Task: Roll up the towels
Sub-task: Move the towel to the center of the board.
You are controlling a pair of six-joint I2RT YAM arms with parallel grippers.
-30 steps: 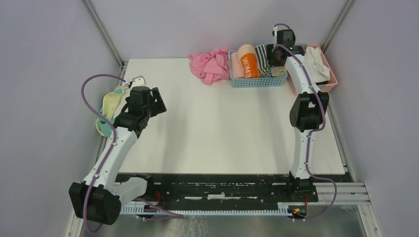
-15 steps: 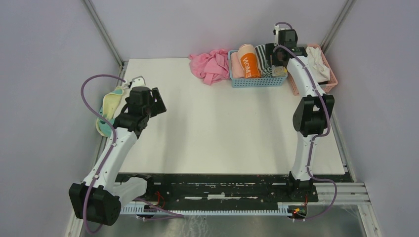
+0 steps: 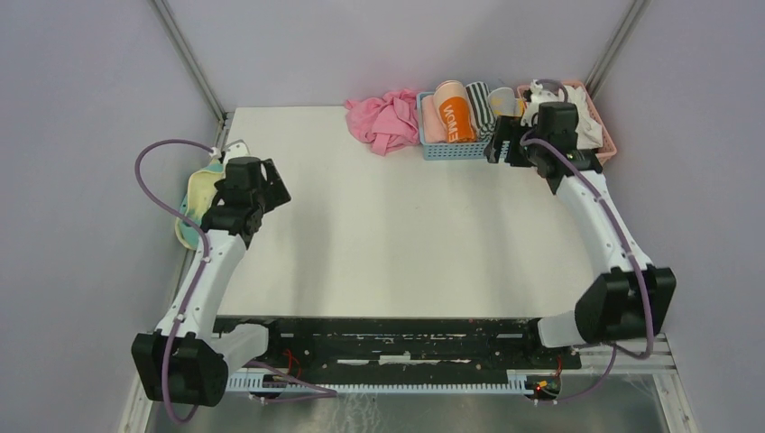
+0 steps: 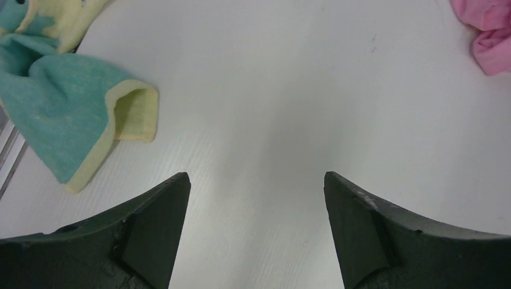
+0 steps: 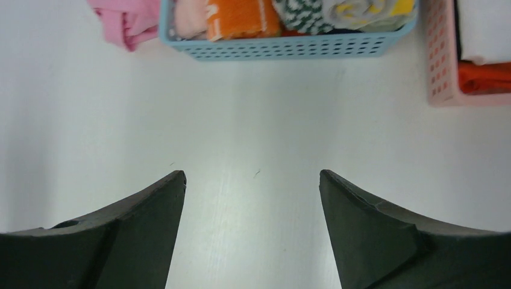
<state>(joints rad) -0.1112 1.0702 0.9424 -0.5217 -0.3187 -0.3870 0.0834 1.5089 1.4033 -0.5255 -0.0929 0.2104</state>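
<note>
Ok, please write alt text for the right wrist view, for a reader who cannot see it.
The right gripper hangs open and empty over the white table. Beyond it a blue basket holds rolled towels, among them a grey towel with yellow marks; a pink cloth lies to its left and a pink basket stands to its right.

Table (image 3: 388, 234) middle lies open; blue basket (image 3: 469, 152) and pink cloth (image 3: 383, 119) (far edge) obstruct

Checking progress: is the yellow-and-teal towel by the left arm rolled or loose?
Loose. The yellow-and-teal towel lies crumpled with one corner folded over, not rolled; the left gripper is open, apart from it.
</note>
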